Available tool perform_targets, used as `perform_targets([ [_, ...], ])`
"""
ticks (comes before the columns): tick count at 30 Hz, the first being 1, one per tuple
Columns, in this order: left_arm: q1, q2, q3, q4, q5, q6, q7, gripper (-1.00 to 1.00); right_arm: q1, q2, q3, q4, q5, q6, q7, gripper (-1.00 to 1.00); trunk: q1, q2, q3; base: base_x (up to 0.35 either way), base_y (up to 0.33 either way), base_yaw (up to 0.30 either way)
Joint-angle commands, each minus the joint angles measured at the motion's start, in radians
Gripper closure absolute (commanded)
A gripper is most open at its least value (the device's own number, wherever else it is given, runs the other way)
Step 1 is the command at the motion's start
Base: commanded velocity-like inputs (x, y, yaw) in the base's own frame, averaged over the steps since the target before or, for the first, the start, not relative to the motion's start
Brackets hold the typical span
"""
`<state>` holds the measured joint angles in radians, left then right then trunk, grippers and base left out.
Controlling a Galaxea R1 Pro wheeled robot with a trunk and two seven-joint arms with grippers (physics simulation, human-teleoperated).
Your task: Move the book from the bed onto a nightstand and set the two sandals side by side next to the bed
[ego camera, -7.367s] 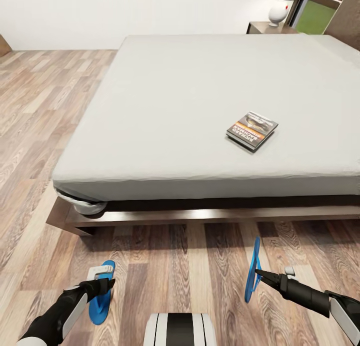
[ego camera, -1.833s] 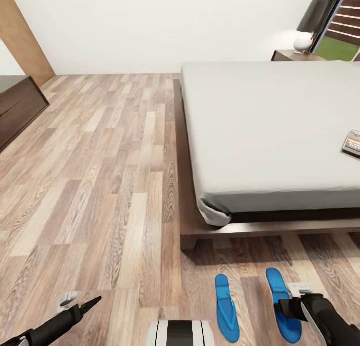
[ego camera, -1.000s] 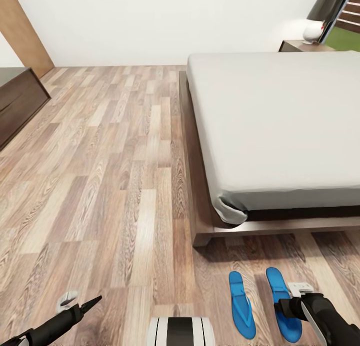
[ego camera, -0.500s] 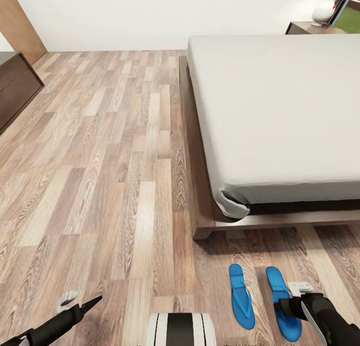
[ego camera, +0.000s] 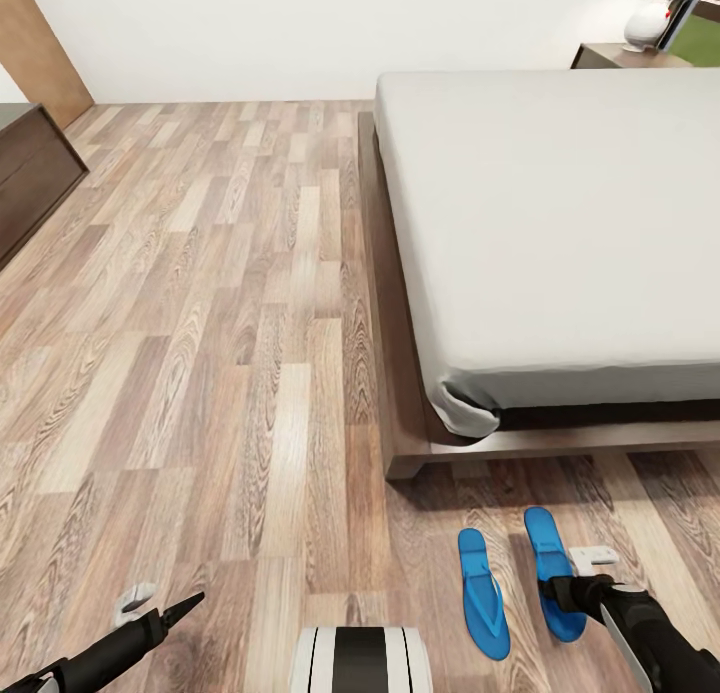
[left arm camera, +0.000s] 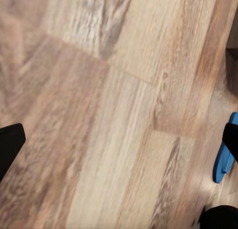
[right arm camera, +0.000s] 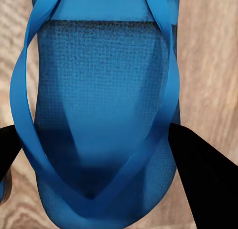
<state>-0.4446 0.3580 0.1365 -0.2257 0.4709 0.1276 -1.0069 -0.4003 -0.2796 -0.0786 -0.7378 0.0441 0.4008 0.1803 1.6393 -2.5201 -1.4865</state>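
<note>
- Floor (ego camera: 200, 303): wood-plank, runs along the bed's side and past its foot end; white wall behind.
- Bed (ego camera: 560, 223): pale grey mattress on dark brown frame. This is your ref. landmark. Mattress corner nearest you overhangs the frame, sheet bunched there. No book visible on the part of the mattress in frame.
- Dark brown bench (ego camera: 30, 188): well apart from the bed, across the open floor, by a wooden panel.
- Nightstand (ego camera: 625, 57): at the bed's head end, beside the far corner; partly cut off by frame edge. White lamp base (ego camera: 648, 21) w/ dark shade on top.
- Sandals: one on the floor, the second held by your right gripper, both just beyond the bed's long near side, near the frame corner, apart from the frame. First sandal (ego camera: 483, 593) lies flat. Second sandal (ego camera: 555, 573) is just beside it, roughly parallel, narrow gap between. Toes point away from the bed.
- Your right gripper (ego camera: 572, 585): at the second sandal's toe end. Right wrist view shows blue sole and straps (right arm camera: 99, 115) between the two dark fingers (right arm camera: 203, 184), fingers set wide on either side of it. Contact w/ the sandal: yes, holding it.
- Your left gripper (ego camera: 172, 609): low over bare floor, well apart from the bed and sandals. Left wrist view has fingers at opposite edges, so spread apart, nothing between but planks; a blue sandal edge (left arm camera: 225, 162) shows nearby.
</note>
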Motion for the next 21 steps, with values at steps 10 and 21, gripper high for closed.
perform_targets([
  [10, 0.0, -0.001, 0.001, 0.0, 0.005, 0.011, -0.004, -1.0, 0.0, 0.0, -0.004, -0.002, 0.004, 0.004, 0.007, 1.0, 0.003, -0.002, -0.028, 0.0, 0.0, 0.0],
  [21, 0.0, -0.001, 0.001, 0.0, 0.005, 0.011, -0.004, -1.0, 0.0, 0.0, -0.004, -0.002, 0.004, 0.004, 0.007, 1.0, 0.008, -0.004, -0.07, 0.0, 0.0, 0.0],
])
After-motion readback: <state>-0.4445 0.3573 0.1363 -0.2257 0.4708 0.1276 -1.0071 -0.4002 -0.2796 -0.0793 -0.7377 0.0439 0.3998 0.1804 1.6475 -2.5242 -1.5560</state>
